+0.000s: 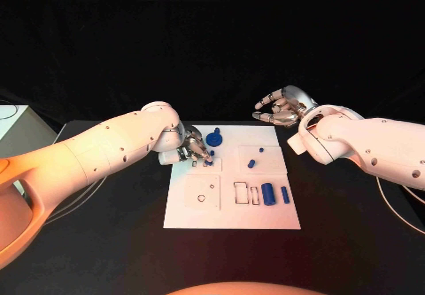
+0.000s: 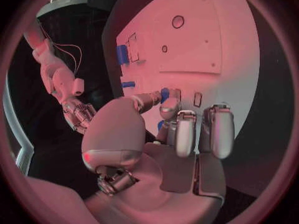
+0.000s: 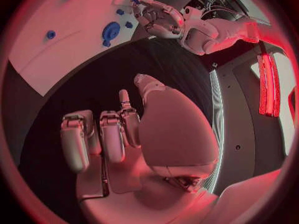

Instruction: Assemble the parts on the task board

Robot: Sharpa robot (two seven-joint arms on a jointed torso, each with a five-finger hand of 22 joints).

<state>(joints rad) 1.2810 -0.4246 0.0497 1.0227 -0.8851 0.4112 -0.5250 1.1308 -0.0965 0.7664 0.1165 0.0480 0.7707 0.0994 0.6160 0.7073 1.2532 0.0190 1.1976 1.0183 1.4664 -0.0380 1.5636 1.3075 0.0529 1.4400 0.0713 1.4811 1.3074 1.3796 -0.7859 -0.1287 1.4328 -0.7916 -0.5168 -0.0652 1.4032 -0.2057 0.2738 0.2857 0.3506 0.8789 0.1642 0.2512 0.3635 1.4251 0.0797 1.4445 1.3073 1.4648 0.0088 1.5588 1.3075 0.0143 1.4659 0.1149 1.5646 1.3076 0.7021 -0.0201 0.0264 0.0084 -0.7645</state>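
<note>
The white task board (image 1: pixel 232 212) lies in the middle of the black table. My left hand (image 1: pixel 193 149) hovers over its far left part and pinches a small blue part (image 2: pixel 165 94) between thumb and finger, low above the board. A round blue part (image 1: pixel 215 141) sits just beyond those fingers. Two small blue pegs (image 1: pixel 252 163) lie in the middle right panel. A thick blue cylinder (image 1: pixel 268 193) and a thin blue bar (image 1: pixel 285 195) lie by the rectangular slots (image 1: pixel 241 192). My right hand (image 1: pixel 282 107) is raised past the board's far right corner, fingers apart, holding nothing.
The board's near left panel (image 1: pixel 204 192) shows small round holes. A pale box (image 1: pixel 13 126) stands at the table's far left. Bare black table (image 1: pixel 354 233) surrounds the board on all sides.
</note>
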